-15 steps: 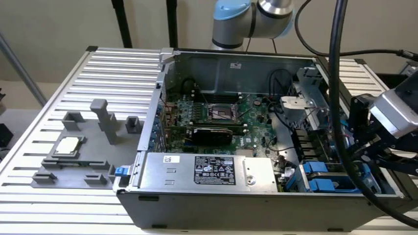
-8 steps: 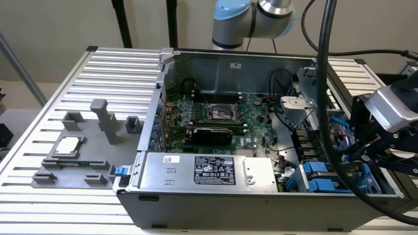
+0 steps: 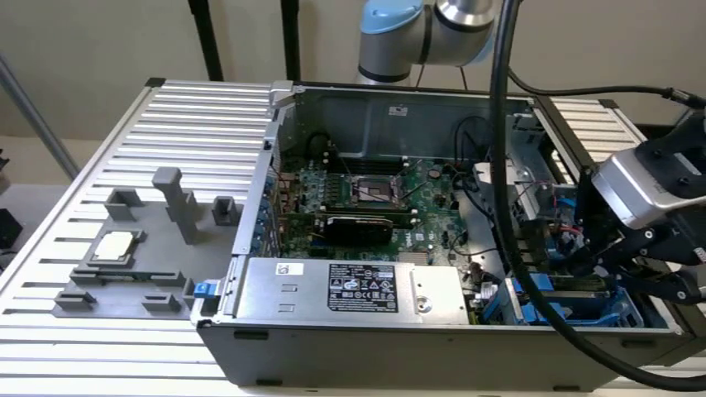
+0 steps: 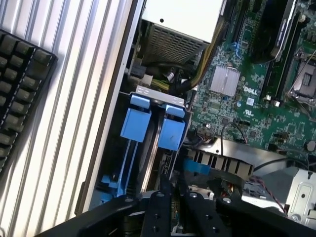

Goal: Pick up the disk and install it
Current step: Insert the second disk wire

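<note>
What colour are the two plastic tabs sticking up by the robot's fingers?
Bright blue. The two square plastic tabs show best in the wrist view.

My arm (image 3: pixel 431 33) comes in from the upper middle; my gripper (image 3: pixel 651 273) hangs low at the exterior view's right, fingers (image 4: pixel 165 190) nearly together.

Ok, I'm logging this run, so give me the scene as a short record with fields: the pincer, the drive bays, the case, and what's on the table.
pincer: low over the blue drive bays, inside the case
held item: none visible
case: computer case open, motherboard exposed
bay side: the exterior view's right
table: grey fixture holding a square chip
arm: reaching into the case
</note>
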